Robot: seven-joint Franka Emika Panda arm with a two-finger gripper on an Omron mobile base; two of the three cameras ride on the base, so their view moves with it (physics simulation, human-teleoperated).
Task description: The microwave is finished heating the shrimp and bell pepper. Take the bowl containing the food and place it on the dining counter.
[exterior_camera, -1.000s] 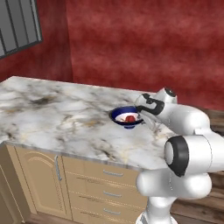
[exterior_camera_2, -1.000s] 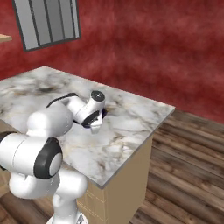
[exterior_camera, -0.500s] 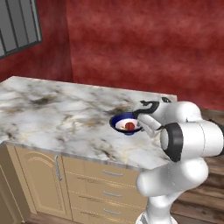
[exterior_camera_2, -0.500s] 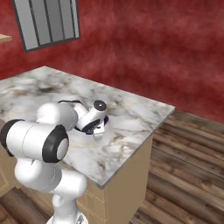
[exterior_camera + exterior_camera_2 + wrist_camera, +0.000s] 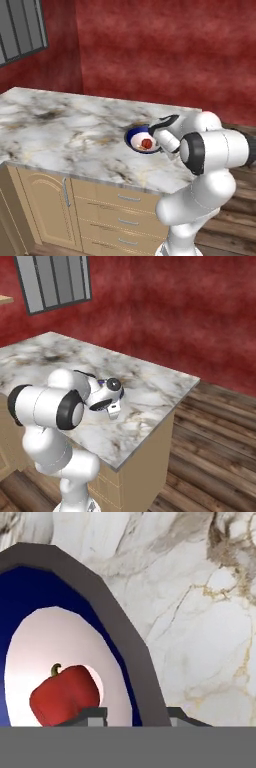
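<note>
The dark blue bowl (image 5: 136, 136) with a white inside sits low over the marble dining counter (image 5: 60, 130), tilted toward the left base camera. Inside it lies the red bell pepper (image 5: 146, 144); the shrimp is hidden. My gripper (image 5: 158, 142) is at the bowl's right rim. In the hand view the bowl (image 5: 120, 637) passes between the two fingertips, with my gripper (image 5: 136, 717) open around its rim and the bell pepper (image 5: 65, 694) just inside. I cannot tell whether the bowl rests on the slab. In the right base view my gripper (image 5: 114, 409) points down at the counter (image 5: 150, 386).
Tan cabinets and drawers (image 5: 120, 215) stand under the slab. The counter's right edge drops to a wooden floor (image 5: 215, 446). A grey barred window (image 5: 52, 278) hangs on the red wall at the far left.
The bowl has come down closer to the counter and toward its near edge. My arm has folded in, its elbow swinging in front of the base.
</note>
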